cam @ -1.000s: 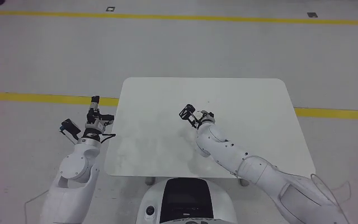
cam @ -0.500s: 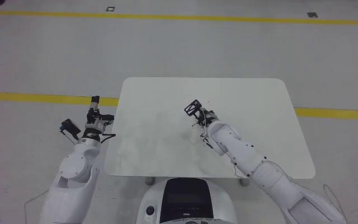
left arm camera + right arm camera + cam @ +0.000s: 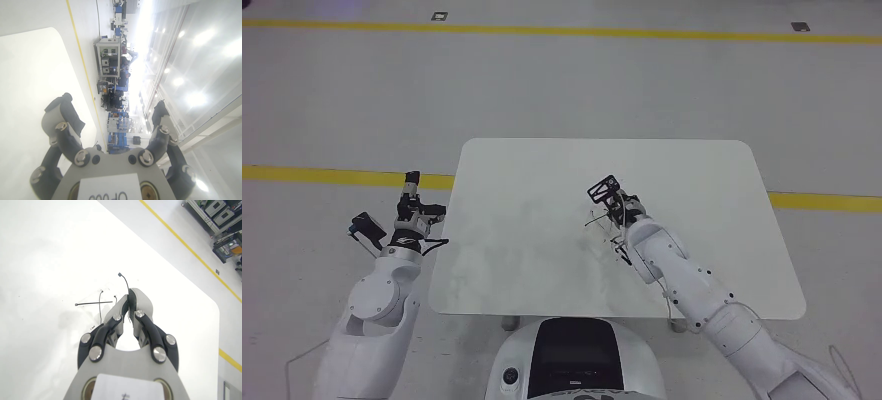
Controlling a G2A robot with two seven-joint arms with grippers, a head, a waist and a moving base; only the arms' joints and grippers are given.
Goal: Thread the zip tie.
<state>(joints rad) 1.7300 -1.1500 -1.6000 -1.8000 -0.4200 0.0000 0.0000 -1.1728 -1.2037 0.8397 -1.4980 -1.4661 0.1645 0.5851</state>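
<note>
Firmly, right claw (image 3: 129,294) pinches a zip tie (image 3: 120,274); left claw (image 3: 112,101) gapes wide

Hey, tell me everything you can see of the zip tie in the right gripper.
The zip tie is a thin black strap, plastic by its look, with a small square head. It is unthreaded, not looped. The right gripper is shut on it: the head end curves out beyond the fingertips, and a short tail pokes out behind the pads. It is above the white table; whether it touches the tabletop is unclear.
</note>
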